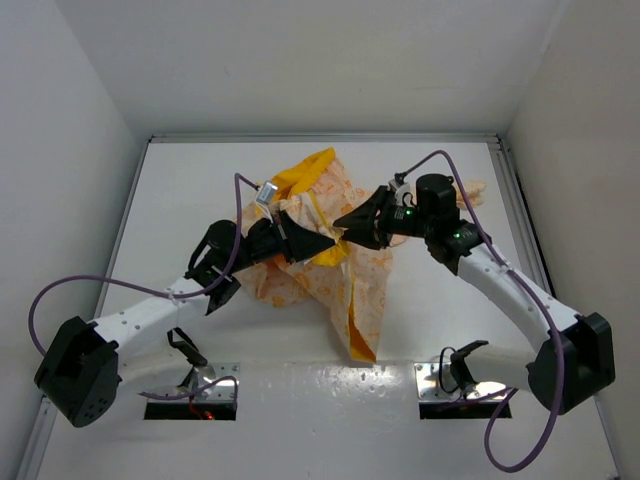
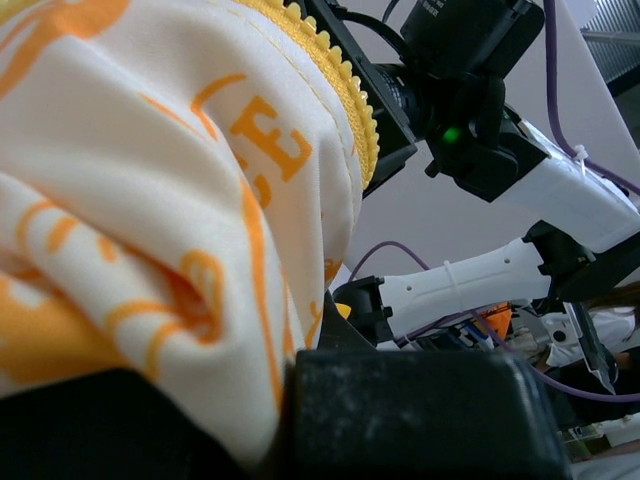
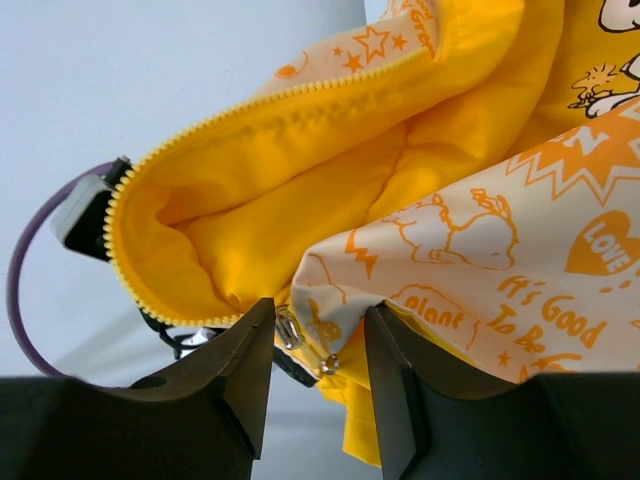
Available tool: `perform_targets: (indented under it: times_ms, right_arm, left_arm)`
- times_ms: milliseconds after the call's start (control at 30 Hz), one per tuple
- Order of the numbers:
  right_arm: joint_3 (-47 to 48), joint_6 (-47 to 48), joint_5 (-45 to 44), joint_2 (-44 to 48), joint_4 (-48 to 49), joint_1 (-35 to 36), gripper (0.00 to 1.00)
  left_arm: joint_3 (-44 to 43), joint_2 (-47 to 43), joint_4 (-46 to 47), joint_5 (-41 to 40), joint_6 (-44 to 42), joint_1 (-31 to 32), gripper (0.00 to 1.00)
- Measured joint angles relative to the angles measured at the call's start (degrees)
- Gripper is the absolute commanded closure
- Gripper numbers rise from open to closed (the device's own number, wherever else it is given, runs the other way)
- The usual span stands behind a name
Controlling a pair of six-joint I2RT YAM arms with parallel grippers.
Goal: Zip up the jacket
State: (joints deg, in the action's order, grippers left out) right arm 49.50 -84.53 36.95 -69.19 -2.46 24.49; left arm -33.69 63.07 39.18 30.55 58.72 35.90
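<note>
The jacket (image 1: 362, 292), cream with orange print and yellow lining, is bunched mid-table and lifted between both grippers, its tail hanging toward the near edge. My left gripper (image 1: 318, 245) is shut on one front edge; the cream fabric (image 2: 150, 200) and yellow zipper teeth (image 2: 345, 90) fill the left wrist view. My right gripper (image 1: 342, 222) faces it from the right. In the right wrist view my right gripper (image 3: 318, 350) is part open around the other front corner (image 3: 340, 300), with the silver zipper pull (image 3: 286, 326) against its left finger. The open yellow teeth (image 3: 250, 105) arc above.
The white table (image 1: 200, 200) is boxed by white walls with a metal rail along the back. Purple cables loop from both arms. The right arm (image 2: 480, 110) looms close in the left wrist view. Two base cutouts (image 1: 190, 398) sit at the near edge.
</note>
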Motion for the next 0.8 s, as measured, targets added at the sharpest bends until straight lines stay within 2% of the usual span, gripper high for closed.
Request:
perform_targets:
  times_ms: [200, 367, 800]
  right_arm:
    - [2.4, -1.1, -0.5, -1.2, -1.1, -0.4, 0.65]
    - [3.3, -1.2, -0.5, -1.2, -1.3, -0.5, 0.74]
    - [0.4, -0.9, -0.4, -0.6, 0.5, 0.1, 0.74]
  left_arm:
    - [1.2, 0.0, 1.4, -0.7, -0.2, 0.0, 1.0]
    - [2.6, 0.0, 1.4, -2.1, -0.2, 0.0, 1.0]
    - [2.8, 0.4, 1.2, -2.6, 0.9, 0.0, 1.0]
